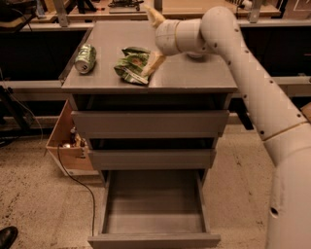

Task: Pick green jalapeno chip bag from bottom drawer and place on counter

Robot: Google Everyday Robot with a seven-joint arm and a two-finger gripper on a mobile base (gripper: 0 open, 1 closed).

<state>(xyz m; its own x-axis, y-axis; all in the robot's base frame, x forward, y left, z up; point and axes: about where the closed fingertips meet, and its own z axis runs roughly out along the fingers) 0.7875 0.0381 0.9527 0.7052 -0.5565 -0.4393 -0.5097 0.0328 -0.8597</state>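
The green jalapeno chip bag (131, 64) lies crumpled on the grey counter (194, 75), left of its middle. My gripper (147, 42) hovers just right of the bag and is open, one finger pointing up and back, the other (154, 62) slanting down against the bag's right edge. Nothing is held between them. Below, the bottom drawer (153, 240) is pulled fully out and its grey floor is bare. The two shallower drawers above it are shut.
A green-and-silver drink can (85, 58) lies on its side at the counter's left edge. A cardboard box (62, 141) and a black cable (77, 181) sit on the floor left of the cabinet. A wooden tabletop (209, 7) runs behind.
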